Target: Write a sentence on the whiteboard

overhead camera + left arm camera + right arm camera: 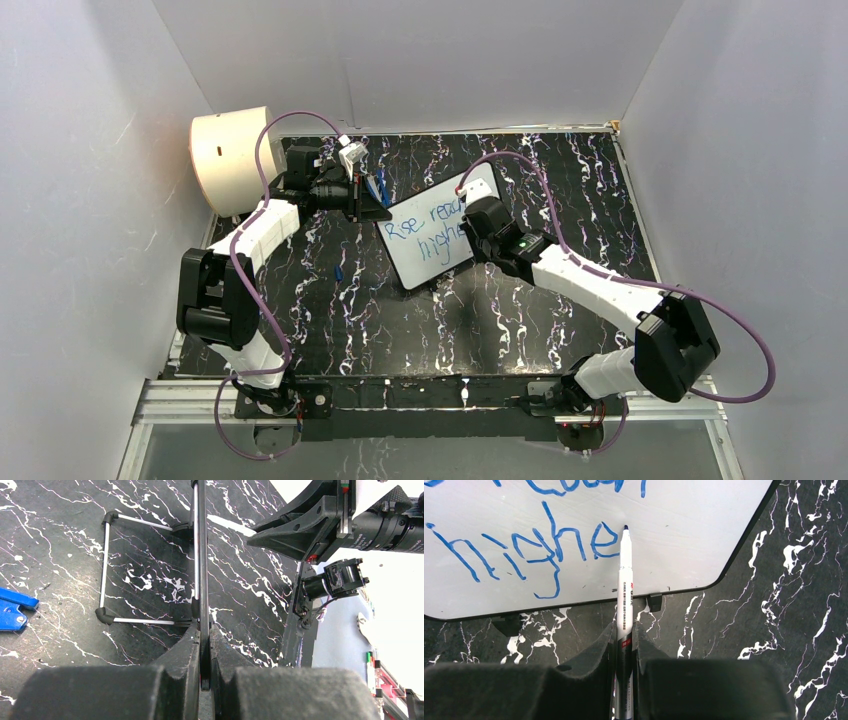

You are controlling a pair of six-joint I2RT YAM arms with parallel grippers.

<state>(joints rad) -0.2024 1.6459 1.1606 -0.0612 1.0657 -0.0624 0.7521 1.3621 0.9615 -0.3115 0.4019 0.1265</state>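
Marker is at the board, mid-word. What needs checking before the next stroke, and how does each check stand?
1. Left gripper shut on the whiteboard edge, steadying it: ok.
2. Right gripper shut on the marker, cap off, tip forward: ok.
3. Tip placed just right of the "e" ending the second line of the sentence: ok.
4. Tip touching the board surface: cannot tell.
5. Bare white space right of the tip for another letter: ok.
6. Second line finished: not ok, it reads "highe".
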